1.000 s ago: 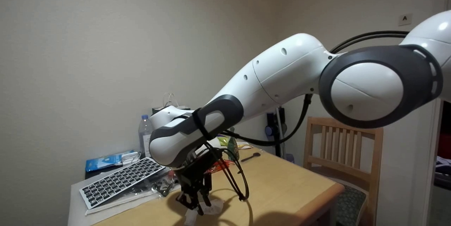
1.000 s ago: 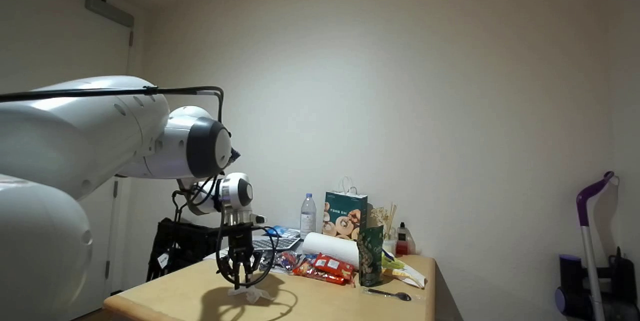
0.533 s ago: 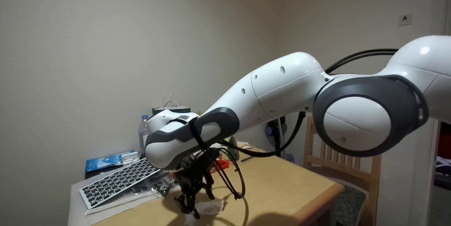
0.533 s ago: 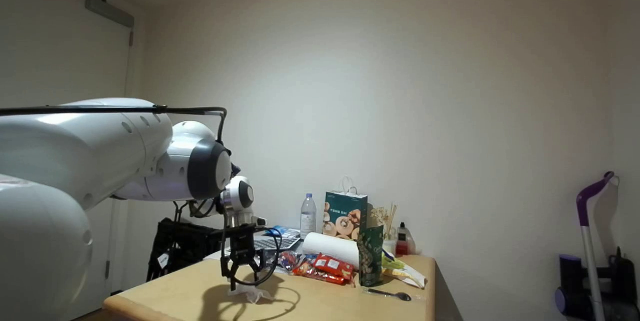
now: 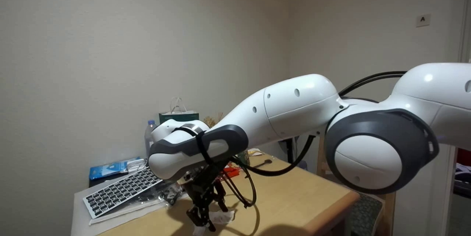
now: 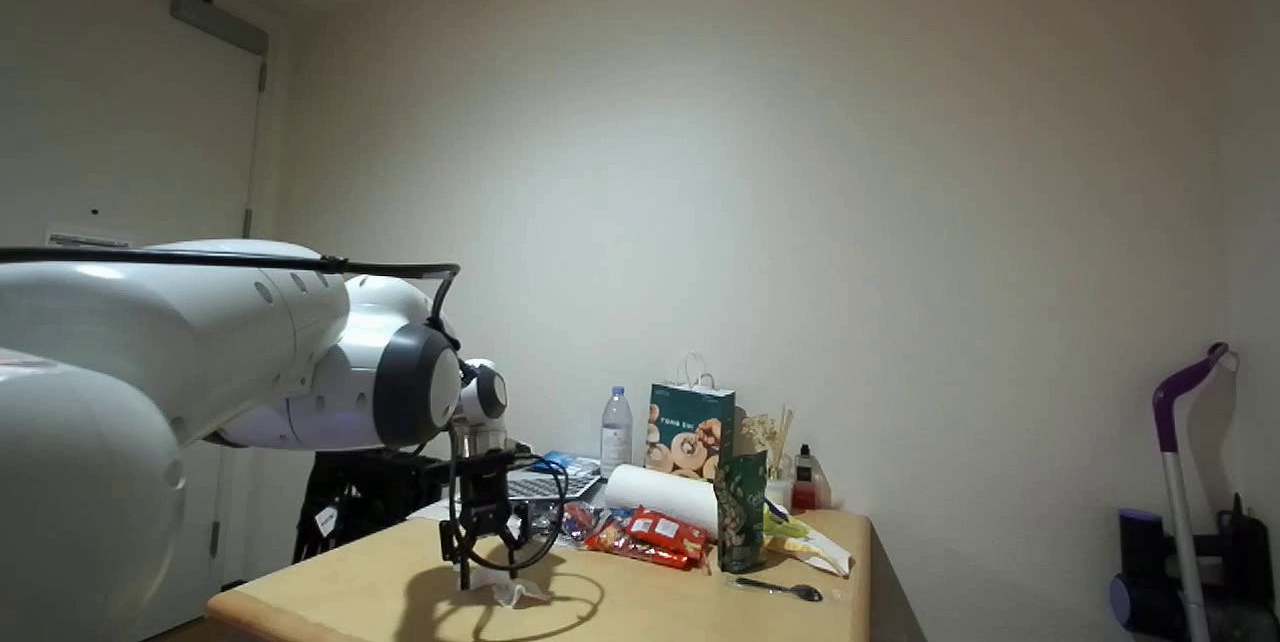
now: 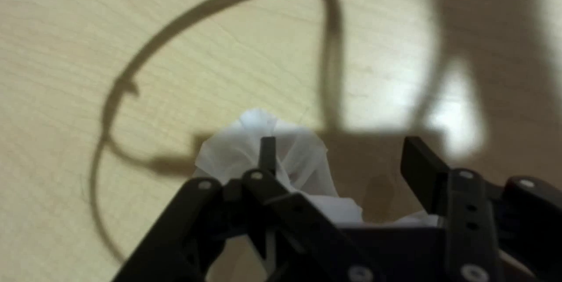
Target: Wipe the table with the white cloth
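Note:
The white cloth is thin and crumpled and lies on the wooden table [image 5: 294,195]. It shows in both exterior views [image 5: 223,217] [image 6: 517,593] and in the wrist view [image 7: 307,154]. My gripper [image 7: 340,148] is open and points down over the cloth. In the wrist view one fingertip stands over the cloth's folds and the opposite one over bare shadowed wood. Part of the cloth is hidden behind the gripper body. In both exterior views the gripper [image 5: 218,218] [image 6: 489,578] is low, close above the table. I cannot tell whether the fingertips touch the cloth.
A keyboard [image 5: 125,192] lies on the table. At the back stand a water bottle [image 6: 616,432], a green paper bag [image 6: 690,430], a paper roll [image 6: 660,497], red snack packets [image 6: 650,537], and a green pouch [image 6: 741,512]. A black spoon [image 6: 790,589] lies nearby.
The gripper's fingers have spread apart from a narrower gap. The arm's upper links have sunk, and the gripper is slightly lower. The cloth lies about where it was.

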You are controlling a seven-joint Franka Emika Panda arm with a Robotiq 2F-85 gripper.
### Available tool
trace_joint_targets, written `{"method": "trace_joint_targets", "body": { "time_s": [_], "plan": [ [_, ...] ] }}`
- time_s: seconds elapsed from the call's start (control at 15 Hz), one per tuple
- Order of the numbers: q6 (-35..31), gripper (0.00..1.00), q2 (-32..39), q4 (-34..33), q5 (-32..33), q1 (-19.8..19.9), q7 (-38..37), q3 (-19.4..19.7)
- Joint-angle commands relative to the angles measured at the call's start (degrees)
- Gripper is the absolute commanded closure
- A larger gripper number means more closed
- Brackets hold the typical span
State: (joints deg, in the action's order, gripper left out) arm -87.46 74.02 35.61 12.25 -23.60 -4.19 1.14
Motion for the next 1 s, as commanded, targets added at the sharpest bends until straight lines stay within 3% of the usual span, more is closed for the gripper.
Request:
{"method": "trace_joint_targets", "body": {
  "time_s": [0.0,0.27,0.33,0.47,0.53,0.67,0.93],
  "plan": [
    [3.8,0.54,3.0,-4.2,0.6,0.4,5.4,0.1],
    [3.8,0.80,3.2,-5.2,0.2,0.0,6.0,0.4],
    [2.6,0.63,2.7,-3.5,0.0,0.0,4.8,0.3],
    [2.6,0.75,2.7,-3.8,0.0,0.0,4.8,0.3],
    [2.6,0.54,2.7,-3.9,0.0,0.0,4.8,0.3],
    [1.4,0.53,2.4,-3.9,1.1,-0.7,5.8,0.7],
    [1.5,0.28,2.3,-4.2,1.1,-1.8,5.6,0.9]
  ]
}}
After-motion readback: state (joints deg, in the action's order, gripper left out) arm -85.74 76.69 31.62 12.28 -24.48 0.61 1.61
